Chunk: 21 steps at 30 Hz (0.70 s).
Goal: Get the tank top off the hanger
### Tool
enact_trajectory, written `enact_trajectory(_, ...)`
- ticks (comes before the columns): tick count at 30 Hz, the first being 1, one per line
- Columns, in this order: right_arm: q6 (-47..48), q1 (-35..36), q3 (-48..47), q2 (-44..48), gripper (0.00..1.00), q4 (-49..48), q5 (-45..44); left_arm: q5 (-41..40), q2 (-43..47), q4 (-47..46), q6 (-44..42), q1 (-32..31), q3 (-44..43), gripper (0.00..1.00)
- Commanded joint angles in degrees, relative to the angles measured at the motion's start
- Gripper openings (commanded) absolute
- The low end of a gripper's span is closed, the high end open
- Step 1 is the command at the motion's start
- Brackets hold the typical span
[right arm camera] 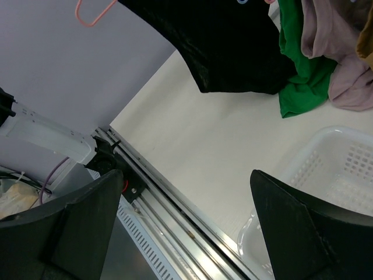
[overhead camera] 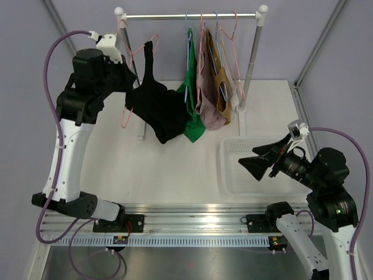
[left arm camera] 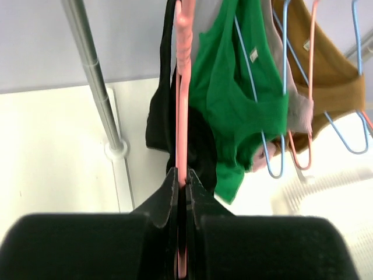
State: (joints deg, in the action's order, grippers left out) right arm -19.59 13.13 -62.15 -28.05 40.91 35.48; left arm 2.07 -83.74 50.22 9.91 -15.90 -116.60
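Our left gripper (left arm camera: 182,178) has its 2 fingers (left arm camera: 166,201) pinched shut on the pink hanger (left arm camera: 183,105), whose black tank top (overhead camera: 160,111) hangs lengthwise downward just beside it, while our right gripper (overhead camera: 254,165), fingers spread wide, hovers well apart by the white basket (overhead camera: 225,172).

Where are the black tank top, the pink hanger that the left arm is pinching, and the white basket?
black tank top (overhead camera: 156,111): top view, middle of the cloth.
pink hanger (left arm camera: 183,105): left wrist view, midway along its upright bar.
white basket (overhead camera: 224,166): top view, its left rim.
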Motion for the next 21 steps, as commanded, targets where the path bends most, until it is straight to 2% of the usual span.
enact_trajectory(1,-1.32,0.32,-1.31,-4.19,0.98,-5.82,4.4,2.07,9.26,1.29,2.39,-0.01,6.61,0.0)
enact_trajectory(6,-8.43,0.32,0.71,-8.77,0.95,-15.92,10.03,2.5,22.38,2.87,4.23,-0.09,17.0,0.0)
enact_trajectory(10,-13.01,0.58,1.16,-13.24,0.93,-24.37,14.08,11.35,32.75,4.53,2.75,-0.1,25.7,0.0)
enact_trajectory(14,-9.76,4.35,-1.13,-17.64,0.91,-21.13,10.05,17.96,43.02,7.79,0.37,-0.1,33.43,0.0)
enact_trajectory(17,-8.09,11.64,-0.78,-20.02,0.91,-22.0,3.03,25.06,47.69,7.7,1.51,-0.18,40.47,0.0)
enact_trajectory(20,-6.69,20.95,-0.25,-23.35,0.9,-24.63,-5.76,25.19,52.36,8.75,2.13,-0.18,43.98,0.0)
enact_trajectory(21,-6.6,26.54,0.36,-24.32,0.89,-27.95,-8.04,25.18,53.85,8.5,2.48,-0.18,44.87,0.0)
